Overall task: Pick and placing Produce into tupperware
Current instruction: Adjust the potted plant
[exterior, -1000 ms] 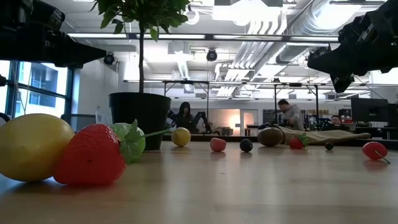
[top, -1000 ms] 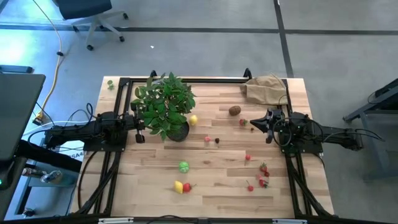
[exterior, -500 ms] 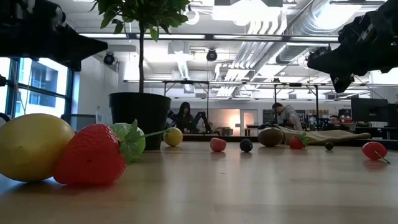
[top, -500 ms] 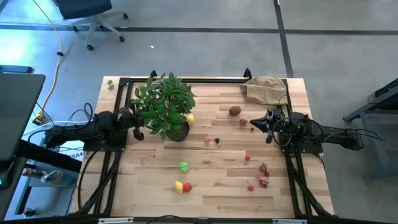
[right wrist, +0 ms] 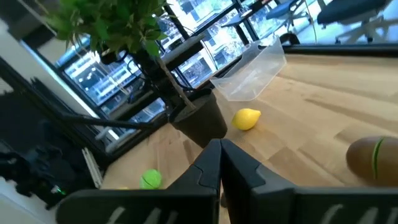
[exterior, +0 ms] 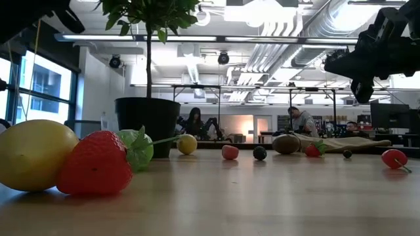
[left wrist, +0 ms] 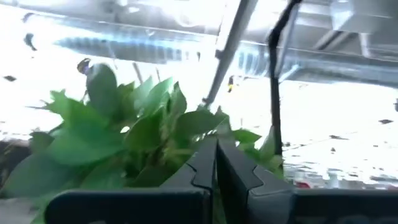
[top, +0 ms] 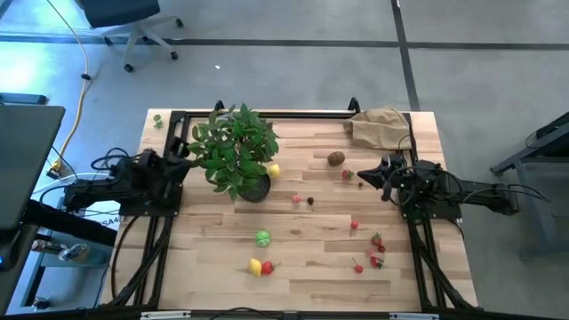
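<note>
The clear tupperware (right wrist: 255,71) shows only in the right wrist view, lying tilted on the wooden table (top: 311,267) beyond the black pot of the potted plant (top: 236,151); in the high view the leaves hide it. A yellow lemon (top: 275,170) rests just right of the pot.

The rest of the produce is scattered over the table. A brown kiwi (top: 335,158) sits toward the far right, with a red strawberry (top: 348,174) close beside it. Two small berries, one red (top: 297,199) and one dark (top: 310,201), lie near the middle. A green round fruit (top: 262,237) sits nearer, and at the near edge a second lemon (top: 255,266) touches a strawberry (top: 267,267). A cluster of small red berries (top: 375,253) lies near right. A crumpled tan paper bag (top: 378,126) rests at the far right corner.

The left gripper (left wrist: 215,165) is clenched and empty, pointing into the plant's foliage at the left edge of the table; the plant stands between it and the tub. The right gripper (top: 363,176) is also clenched and empty, hovering above the right side just beside the far strawberry and the kiwi, well apart from the tupperware, with the pot and lemon lying ahead of it.
</note>
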Robot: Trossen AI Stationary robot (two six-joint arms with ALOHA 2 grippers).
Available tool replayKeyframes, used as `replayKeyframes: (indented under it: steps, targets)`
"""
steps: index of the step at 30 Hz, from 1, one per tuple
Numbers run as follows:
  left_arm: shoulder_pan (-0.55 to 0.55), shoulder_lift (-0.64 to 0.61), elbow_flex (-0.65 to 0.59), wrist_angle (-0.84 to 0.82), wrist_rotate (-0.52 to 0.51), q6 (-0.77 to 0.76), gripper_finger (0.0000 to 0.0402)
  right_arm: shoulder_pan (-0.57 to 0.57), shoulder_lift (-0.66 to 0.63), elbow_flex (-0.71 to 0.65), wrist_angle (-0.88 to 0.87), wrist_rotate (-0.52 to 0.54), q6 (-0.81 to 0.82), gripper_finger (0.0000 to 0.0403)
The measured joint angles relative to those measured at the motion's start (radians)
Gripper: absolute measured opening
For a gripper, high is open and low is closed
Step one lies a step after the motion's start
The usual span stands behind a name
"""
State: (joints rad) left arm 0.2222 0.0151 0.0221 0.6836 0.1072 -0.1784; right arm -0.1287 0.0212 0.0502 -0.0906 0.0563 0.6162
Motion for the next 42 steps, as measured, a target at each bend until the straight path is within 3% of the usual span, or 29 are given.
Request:
replayKeyframes:
  steps: [8, 13, 17, 21, 25, 29, 35, 42]
  targets:
    - [0.0, 0.001, 0.167, -0.026, 0.121, 0.16, 0.0005, 0.0, 0.0, 0.0, 0.001, 0.001, 0.039, 0.0]
    - [0.0, 0.054, 0.323, -0.24, 0.226, 0.22, 0.0005, 0.0, 0.0, 0.0, 0.001, 0.001, 0.042, 0.0]
    - [0.0, 0.176, 0.435, -0.392, 0.268, 0.224, 0.0005, 0.0, 0.0, 0.0, 0.001, 0.001, 0.042, 0.0]
    - [-0.01, 0.336, 0.531, -0.404, 0.346, 0.224, 0.0005, 0.0, 0.0, 0.0, 0.002, 0.001, 0.042, 0.0]
    - [-0.098, 0.479, 0.63, -0.449, 0.344, 0.275, 0.0001, 0.0, 0.0, 0.0, 0.002, 0.001, 0.042, 0.0]
    - [-0.248, 0.573, 0.759, -0.656, 0.177, 0.374, 0.0, 0.0, 0.0, 0.0, 0.002, 0.001, 0.042, 0.0]
    - [-0.567, 0.696, 0.942, -0.963, -0.273, 0.44, 0.0, 0.0, 0.0, 0.0, 0.002, 0.001, 0.041, 0.0]
    - [-0.951, 0.895, 1.095, -1.092, -0.784, 0.436, 0.0, 0.0, 0.0, 0.0, 0.002, 0.001, 0.04, 0.0]
